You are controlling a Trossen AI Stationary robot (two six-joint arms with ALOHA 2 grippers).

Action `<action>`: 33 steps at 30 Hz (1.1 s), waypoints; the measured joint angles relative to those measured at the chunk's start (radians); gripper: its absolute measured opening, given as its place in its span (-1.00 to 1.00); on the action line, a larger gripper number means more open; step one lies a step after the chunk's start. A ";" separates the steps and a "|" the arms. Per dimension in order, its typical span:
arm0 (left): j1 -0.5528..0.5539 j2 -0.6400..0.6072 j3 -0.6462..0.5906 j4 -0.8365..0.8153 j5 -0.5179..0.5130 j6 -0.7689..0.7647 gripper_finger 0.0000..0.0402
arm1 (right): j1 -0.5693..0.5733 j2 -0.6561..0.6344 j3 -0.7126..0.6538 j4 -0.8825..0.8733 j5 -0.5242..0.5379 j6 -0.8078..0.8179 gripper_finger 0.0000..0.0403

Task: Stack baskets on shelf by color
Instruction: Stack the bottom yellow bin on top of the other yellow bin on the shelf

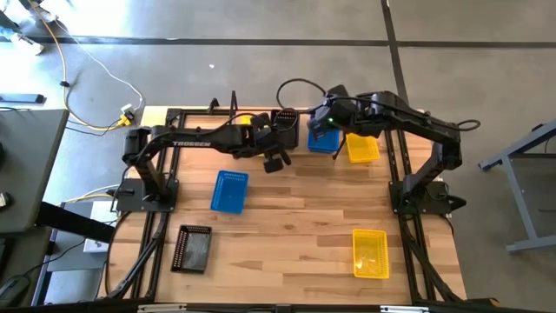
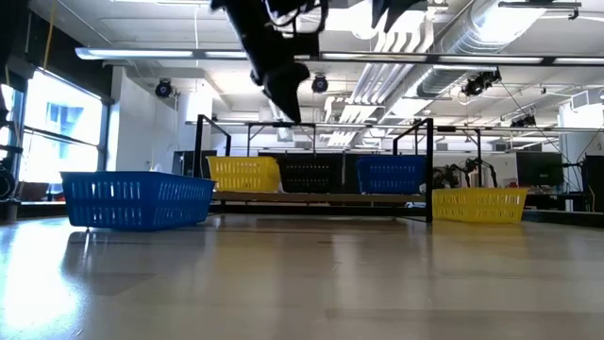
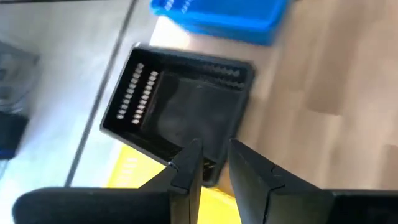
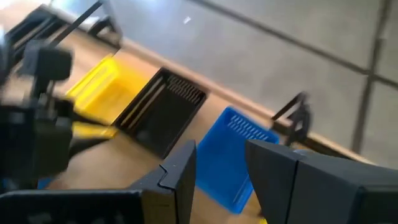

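Under the left gripper [image 3: 211, 163], both wrist views show the black basket's [image 3: 180, 109] inside.

High view looks straight down on the whole counter [image 1: 295, 222]. Low view looks level across it. Both wrist views sit close above the shelf [image 2: 311, 197], sharing its black basket [image 3: 180, 112].

My slatted wooden desk [image 1: 295, 217], a blue basket [image 1: 230, 191], a black basket [image 1: 193, 249] and a yellow basket [image 1: 371, 253] lying well apart on it, the shelf [image 1: 295, 139] along its far edge carrying yellow, black and blue baskets side by side, another yellow basket [image 1: 362, 148] just beside the shelf
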 joint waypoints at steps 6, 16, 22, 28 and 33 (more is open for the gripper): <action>-0.037 -0.052 0.072 -0.138 0.037 -0.019 -0.67 | 0.062 0.000 0.000 -0.038 -0.073 -0.026 -0.39; -0.113 -0.202 0.074 -0.261 0.039 -0.113 -0.68 | 0.191 0.000 -0.010 -0.153 -0.077 0.100 -0.39; -0.148 -0.277 -0.008 -0.281 0.039 -0.195 -0.68 | 0.271 0.000 -0.010 -0.153 -0.088 0.161 -0.39; -0.195 -0.355 -0.122 -0.276 0.039 -0.283 -0.69 | 0.347 -0.006 -0.079 -0.152 -0.115 0.260 -0.39; -0.234 -0.398 -0.138 -0.280 0.039 -0.308 -0.69 | 0.410 -0.052 -0.270 -0.154 -0.213 0.432 -0.39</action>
